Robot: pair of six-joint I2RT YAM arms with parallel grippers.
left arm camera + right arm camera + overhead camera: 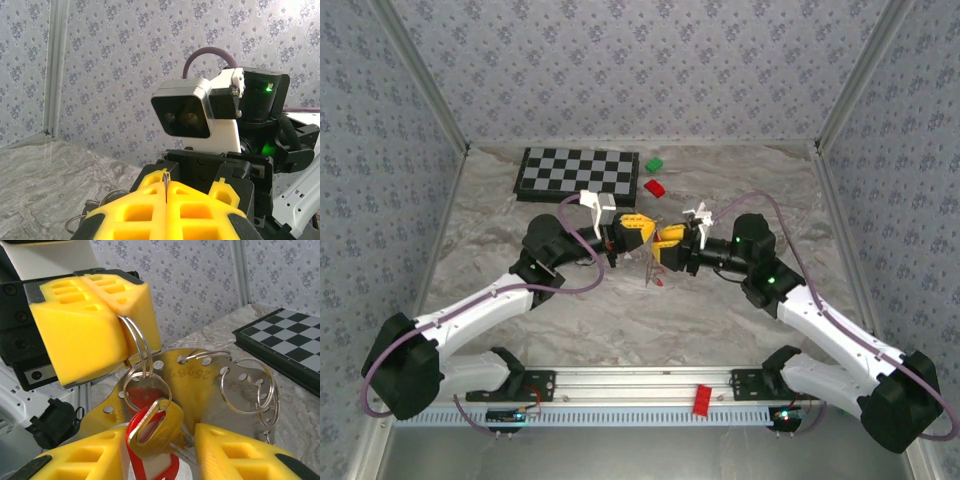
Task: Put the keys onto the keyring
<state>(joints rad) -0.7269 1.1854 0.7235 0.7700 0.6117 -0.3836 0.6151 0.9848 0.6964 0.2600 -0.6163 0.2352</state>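
One key (156,431) hangs on keyring (145,345) pinched by left tool (119,322).

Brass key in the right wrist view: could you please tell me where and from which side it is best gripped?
Probably the brass key by its flat head, pinched across the broad faces from below, where the open right gripper sits. It hangs by a small ring from the keyring that the left gripper pinches, so its top is crowded.
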